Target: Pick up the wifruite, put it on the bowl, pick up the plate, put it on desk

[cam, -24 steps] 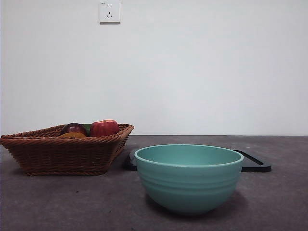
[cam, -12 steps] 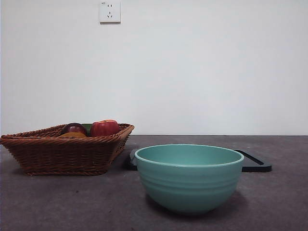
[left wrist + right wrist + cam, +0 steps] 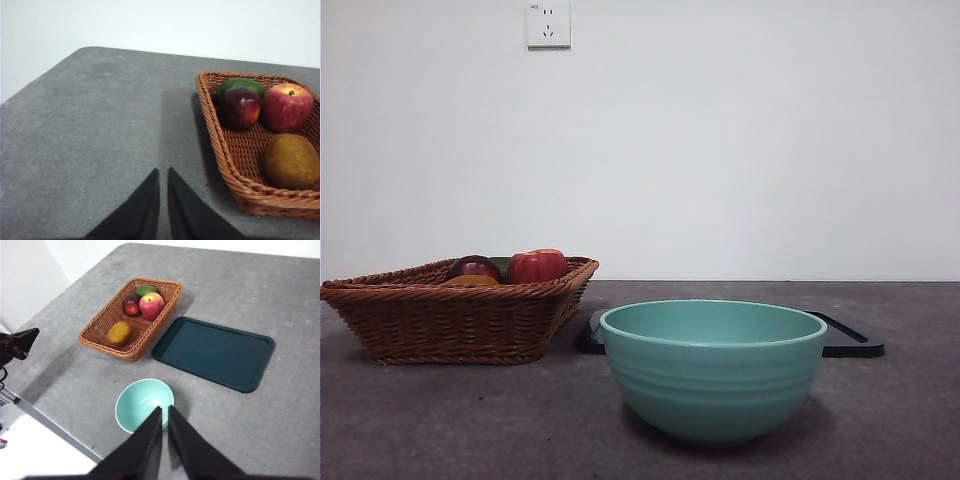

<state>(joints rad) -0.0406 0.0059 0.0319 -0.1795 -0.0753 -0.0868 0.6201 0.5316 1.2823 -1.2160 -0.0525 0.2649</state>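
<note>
The wifruite (image 3: 292,161) lies in a wicker basket (image 3: 227,165), at the end nearest my left gripper (image 3: 163,172). That gripper hangs shut and empty over the bare desk (image 3: 90,125) beside the basket. In the right wrist view the wifruite (image 3: 120,332) shows from high up. My right gripper (image 3: 165,410) is shut with nothing in it, high above the teal bowl (image 3: 145,402). The plate (image 3: 214,352), a dark teal rectangular tray, lies flat beside the basket. In the front view the empty bowl (image 3: 713,385) stands near, with the plate (image 3: 850,340) behind it. No arm shows there.
A red apple (image 3: 287,106), a dark maroon fruit (image 3: 241,107) and a green fruit (image 3: 239,85) share the basket (image 3: 450,315). A black tip (image 3: 20,342) shows past the desk's side edge. A white wall with a socket (image 3: 548,25) stands behind.
</note>
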